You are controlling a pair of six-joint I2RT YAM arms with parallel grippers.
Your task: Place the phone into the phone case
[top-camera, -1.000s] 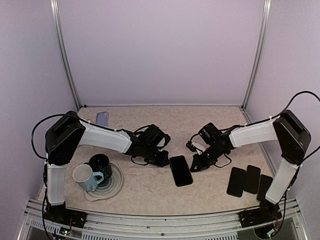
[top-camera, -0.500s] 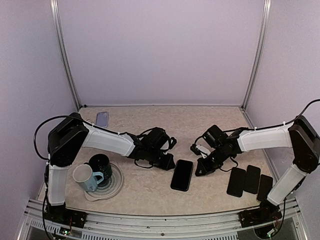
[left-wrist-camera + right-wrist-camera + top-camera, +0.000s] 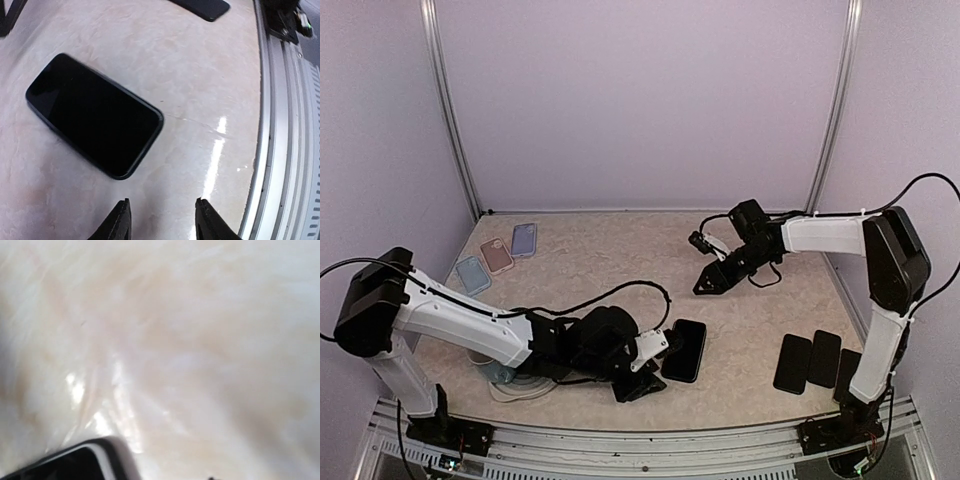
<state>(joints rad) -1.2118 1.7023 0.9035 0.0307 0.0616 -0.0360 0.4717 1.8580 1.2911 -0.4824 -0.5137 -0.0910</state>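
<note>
A black phone [image 3: 685,350] lies flat, screen up, near the table's front middle; in the left wrist view the phone [image 3: 95,115] fills the upper left. My left gripper [image 3: 650,372] moves above the table just left of it, open and empty [image 3: 162,202], its fingertips [image 3: 124,215] short of the phone's near corner. Three pastel phone cases, blue [image 3: 472,275], pink [image 3: 497,255] and lavender [image 3: 524,238], lie at the back left. My right gripper [image 3: 706,284] hovers over bare table at the back middle, just behind the phone. Its blurred wrist view shows one fingertip off-centre at the bottom edge, jaws apart, holding nothing.
Three more black phones [image 3: 792,362] [image 3: 823,358] [image 3: 848,372] lie in a row at the front right; two black phones show in the left wrist view. A grey coaster [image 3: 515,392] peeks from under the left arm. The metal front rail [image 3: 290,150] runs close by.
Both grippers have opened, and the right one has drawn away from the phone. The left arm swung down to the front edge, uncovering the cases. The right arm pulled back toward the rear middle.
</note>
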